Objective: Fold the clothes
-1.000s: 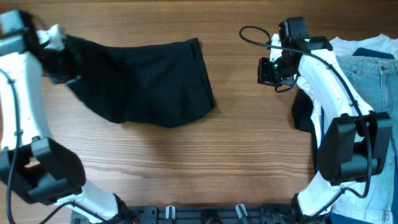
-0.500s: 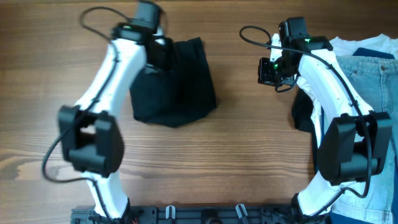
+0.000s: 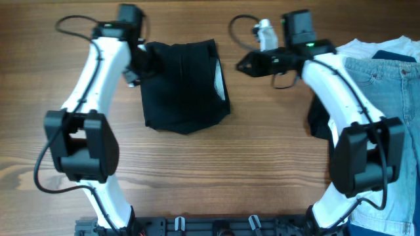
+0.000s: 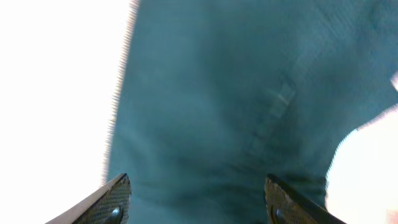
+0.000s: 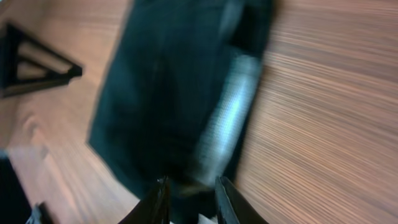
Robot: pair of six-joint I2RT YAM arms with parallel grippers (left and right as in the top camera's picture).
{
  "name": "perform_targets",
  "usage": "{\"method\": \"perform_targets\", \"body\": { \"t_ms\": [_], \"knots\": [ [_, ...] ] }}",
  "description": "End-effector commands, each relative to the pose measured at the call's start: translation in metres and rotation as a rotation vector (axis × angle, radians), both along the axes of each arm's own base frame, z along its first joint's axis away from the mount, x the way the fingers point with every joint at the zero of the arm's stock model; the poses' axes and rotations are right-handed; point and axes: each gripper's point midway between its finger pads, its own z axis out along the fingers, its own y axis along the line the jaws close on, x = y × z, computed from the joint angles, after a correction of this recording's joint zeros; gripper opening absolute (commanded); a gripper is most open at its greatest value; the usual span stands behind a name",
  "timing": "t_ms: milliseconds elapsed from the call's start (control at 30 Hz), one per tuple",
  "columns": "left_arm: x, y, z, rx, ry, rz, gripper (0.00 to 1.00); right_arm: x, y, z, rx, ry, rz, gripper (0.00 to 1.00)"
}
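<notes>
Black shorts [image 3: 186, 88], between left fingers [image 4: 106, 204], right fingers [image 5: 160, 200]

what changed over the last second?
Left gripper carried the left end of the shorts rightward, folding them in half, then let go and drew back to their left edge, open. Right gripper swung left toward the shorts. Jeans and white shirt stayed put.
</notes>
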Motion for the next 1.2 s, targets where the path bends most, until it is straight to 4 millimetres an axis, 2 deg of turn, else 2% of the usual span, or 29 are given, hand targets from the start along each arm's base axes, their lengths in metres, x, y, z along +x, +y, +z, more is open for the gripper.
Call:
{"method": "perform_targets", "body": {
  "t_ms": [0, 133, 200, 267, 300, 367, 467, 500, 533, 633, 767, 900, 933, 967, 1033, 1067, 1133, 1167],
  "knots": [
    [-0.011, 0.021, -0.013, -0.038, 0.024, -0.068, 0.75, -0.016, 0.046, -0.032, -0.093, 0.074, -0.009, 0.18],
    [-0.019, 0.037, -0.04, -0.061, 0.033, -0.085, 0.89, -0.041, 0.073, -0.092, -0.163, 0.254, -0.029, 0.18],
    [-0.019, 0.047, -0.05, -0.062, 0.018, -0.084, 0.89, -0.051, 0.075, -0.123, -0.196, 0.368, -0.085, 0.18],
    [-0.019, 0.041, -0.055, -0.153, 0.003, -0.076, 0.89, -0.06, 0.072, -0.146, -0.203, 0.49, -0.155, 0.15],
    [-0.022, 0.036, -0.056, -0.188, 0.004, -0.09, 0.89, -0.06, 0.07, -0.15, -0.199, 0.515, -0.177, 0.14],
    [-0.034, 0.03, -0.06, -0.226, 0.044, -0.1, 0.89, -0.057, 0.067, -0.15, -0.194, 0.528, -0.204, 0.15],
    [-0.051, 0.017, -0.06, -0.288, 0.105, -0.105, 0.74, -0.058, 0.068, -0.149, -0.181, 0.531, -0.188, 0.15],
    [-0.061, 0.011, -0.061, -0.291, 0.147, -0.113, 0.43, -0.059, 0.068, -0.148, -0.181, 0.533, -0.183, 0.16],
    [-0.067, 0.007, -0.061, -0.293, 0.17, -0.121, 0.22, -0.061, 0.072, -0.146, -0.164, 0.533, -0.158, 0.16],
    [-0.072, 0.002, -0.061, -0.292, 0.188, -0.14, 0.04, -0.06, 0.072, -0.146, -0.164, 0.533, -0.158, 0.16],
    [-0.08, 0.002, -0.075, -0.212, 0.204, -0.193, 0.04, -0.06, 0.072, -0.146, -0.163, 0.532, -0.158, 0.16],
    [-0.112, 0.012, -0.12, -0.115, 0.287, -0.079, 0.04, -0.06, 0.072, -0.143, -0.161, 0.527, -0.157, 0.16],
    [-0.123, 0.023, -0.134, -0.062, 0.31, -0.016, 0.04, -0.06, 0.072, -0.14, -0.16, 0.525, -0.156, 0.16],
    [-0.125, 0.034, -0.139, -0.019, 0.311, 0.019, 0.04, -0.061, 0.072, -0.137, -0.159, 0.522, -0.154, 0.16],
    [-0.116, 0.049, -0.137, 0.003, 0.284, 0.06, 0.04, -0.059, 0.072, -0.127, -0.155, 0.476, -0.119, 0.15],
    [-0.104, 0.057, -0.131, -0.005, 0.248, 0.086, 0.06, -0.056, 0.073, -0.119, -0.149, 0.439, -0.092, 0.15],
    [-0.072, 0.073, -0.11, -0.02, 0.156, 0.107, 0.09, -0.049, 0.072, -0.097, -0.154, 0.346, -0.068, 0.15],
    [-0.048, 0.081, -0.092, -0.033, 0.077, 0.078, 0.11, -0.045, 0.07, -0.085, -0.156, 0.3, -0.065, 0.15]
  ]
}}
